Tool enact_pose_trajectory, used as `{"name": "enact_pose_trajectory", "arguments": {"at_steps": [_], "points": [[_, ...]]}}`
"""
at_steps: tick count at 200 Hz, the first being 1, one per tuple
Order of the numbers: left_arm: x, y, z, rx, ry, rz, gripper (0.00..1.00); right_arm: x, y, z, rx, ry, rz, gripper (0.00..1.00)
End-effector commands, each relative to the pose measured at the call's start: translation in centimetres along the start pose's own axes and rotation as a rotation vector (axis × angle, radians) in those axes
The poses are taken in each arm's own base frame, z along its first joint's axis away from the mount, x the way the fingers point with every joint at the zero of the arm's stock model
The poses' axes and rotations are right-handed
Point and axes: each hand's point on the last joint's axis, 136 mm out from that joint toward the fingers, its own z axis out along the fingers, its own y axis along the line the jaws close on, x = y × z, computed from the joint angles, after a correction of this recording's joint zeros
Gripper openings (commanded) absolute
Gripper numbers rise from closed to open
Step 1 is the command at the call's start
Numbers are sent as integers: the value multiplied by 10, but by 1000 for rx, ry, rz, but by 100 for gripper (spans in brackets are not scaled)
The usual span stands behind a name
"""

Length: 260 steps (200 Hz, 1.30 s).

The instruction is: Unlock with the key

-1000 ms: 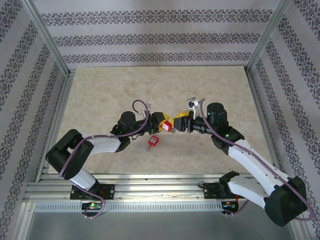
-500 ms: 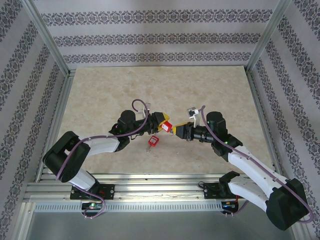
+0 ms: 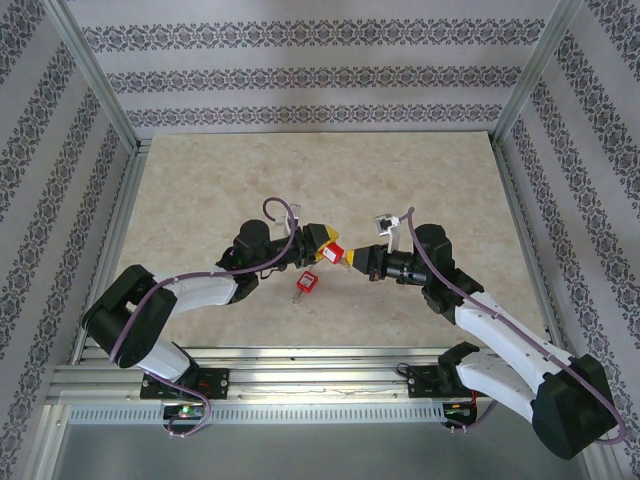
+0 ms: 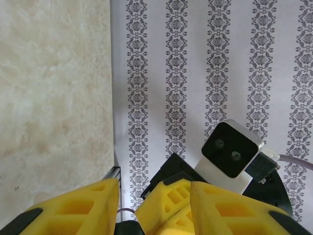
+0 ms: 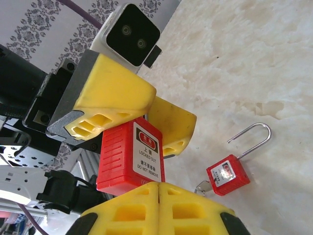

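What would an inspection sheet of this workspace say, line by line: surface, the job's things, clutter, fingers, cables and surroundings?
Surface: table, pale marbled top, no stains or damage seen.
Job's things: first padlock, red, held off the table; second padlock, red, lying on the table, with what looks like a key at its base.
Clutter: nothing seen.
Grippers: left gripper has its yellow fingers closed on the first padlock; right gripper has its fingers pressed together just below that padlock. Whether they pinch anything cannot be told.
Cables: purple cable loops free above the left arm.
Surroundings: patterned walls on three sides, aluminium frame.
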Motion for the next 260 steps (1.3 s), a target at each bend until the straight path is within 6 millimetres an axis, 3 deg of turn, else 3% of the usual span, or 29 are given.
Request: {"name": "enact_pose_trajectory", "arguments": {"at_steps": [1, 14, 55, 97, 142, 225, 260], "points": [[-1, -52, -2, 140, -7, 130, 0, 1, 3, 1, -27, 13, 28, 3], [-1, -54, -2, 146, -3, 142, 0, 3, 1, 3, -27, 29, 45, 7], [0, -48, -2, 115, 4, 149, 0, -3, -3, -8, 31, 6, 8, 36], [1, -39, -3, 72, 8, 153, 0, -10, 18, -20, -22, -10, -65, 53], [4, -34, -5, 19, 24, 175, 0, -9, 37, -14, -68, 64, -147, 54], [7, -33, -7, 6, 37, 175, 0, -2, 37, 18, -64, 163, -220, 54], [9, -30, -7, 0, 48, 172, 0, -5, 36, 21, -61, 166, -231, 46]]}}
